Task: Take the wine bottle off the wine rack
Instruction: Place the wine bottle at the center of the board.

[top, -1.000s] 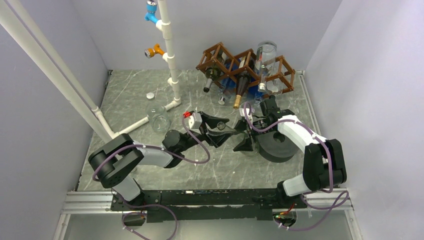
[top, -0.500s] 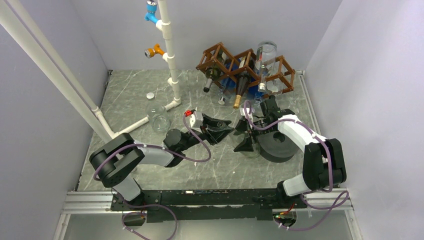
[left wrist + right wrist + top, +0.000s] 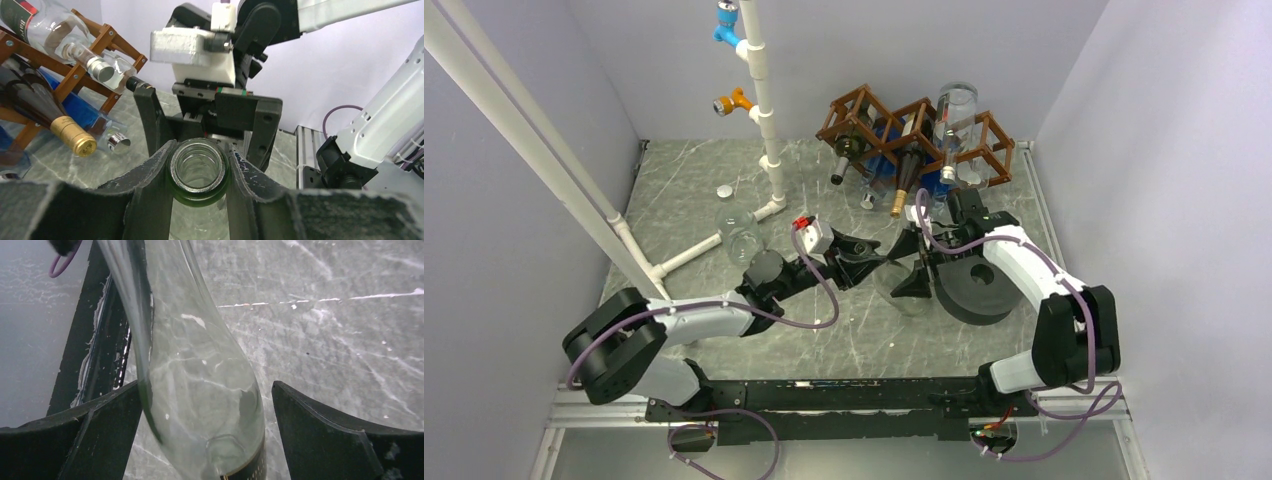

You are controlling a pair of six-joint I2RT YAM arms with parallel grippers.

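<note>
near wine rack (image 3: 919,128), clear wine bottle (image 3: 200,172): left end effector (image 3: 881,262) clamps neck, right end effector (image 3: 205,390) open around body; racked bottles (image 3: 904,180) behind.

Clear glass wine bottle (image 3: 200,172), uncapped, tilted, well apart in front of brown diamond-lattice wine rack (image 3: 847,98), rear right.

Overhead camera looks down from behind; both wrist cameras closely frame one bottle (image 3: 200,172).
</note>
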